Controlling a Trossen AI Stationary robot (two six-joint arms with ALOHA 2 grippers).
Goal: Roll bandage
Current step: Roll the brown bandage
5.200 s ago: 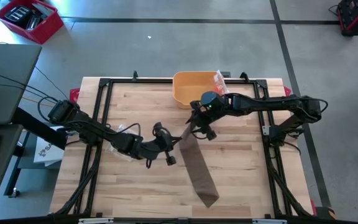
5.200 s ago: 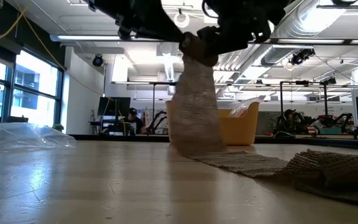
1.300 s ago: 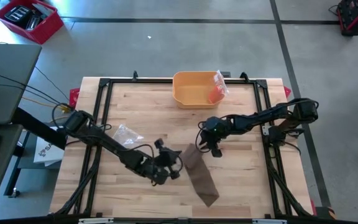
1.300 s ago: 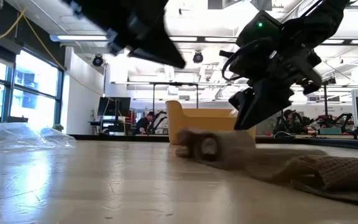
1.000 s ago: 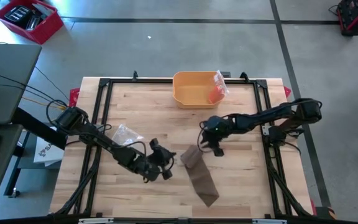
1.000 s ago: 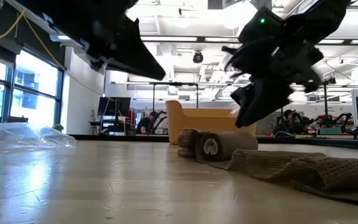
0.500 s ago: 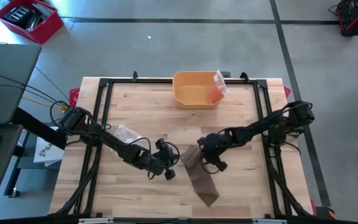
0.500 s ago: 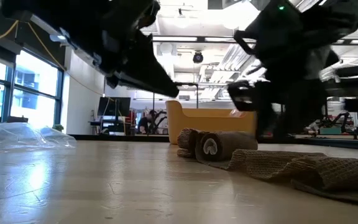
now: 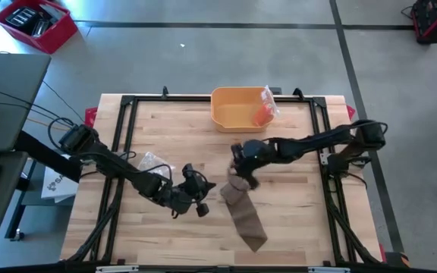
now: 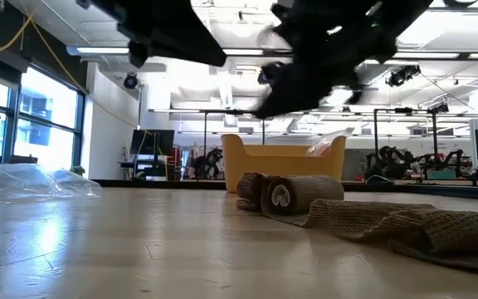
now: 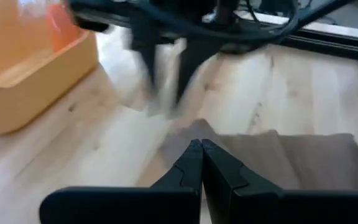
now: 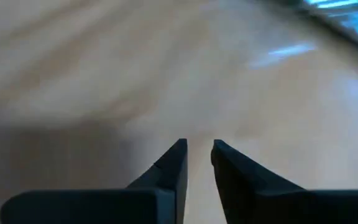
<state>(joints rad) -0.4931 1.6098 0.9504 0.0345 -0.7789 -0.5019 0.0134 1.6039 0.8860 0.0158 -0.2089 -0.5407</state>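
The bandage (image 9: 244, 213) lies on the wooden table (image 9: 294, 220), a little right of centre and towards the near edge. Its far end is wound into a short roll (image 10: 293, 194), resting on its side with the spiral end face showing in the low view. The unrolled tail runs flat from the roll towards the near right of the table and ends in a rumpled fold (image 9: 255, 241).

The right gripper (image 9: 239, 176) sits directly over the rolled end, reaching in from the right side of the table. Its jaws stand slightly apart with a narrow gap between them, and nothing is seen held in them; the right wrist view shows only table surface and a dark edge of fabric ahead of the fingers (image 12: 169, 165).

The left gripper (image 9: 199, 203) is just beside the bandage on its left, apart from it, held well above the table. Its jaws are closed tip to tip on nothing, as the left wrist view shows (image 11: 199, 163).

Further out, a crumpled clear plastic wrapper (image 9: 155, 162) lies on the left part of the table. A yellow bin (image 9: 237, 108) stands at the far edge, with a small orange packet (image 9: 265, 106) at its right side.
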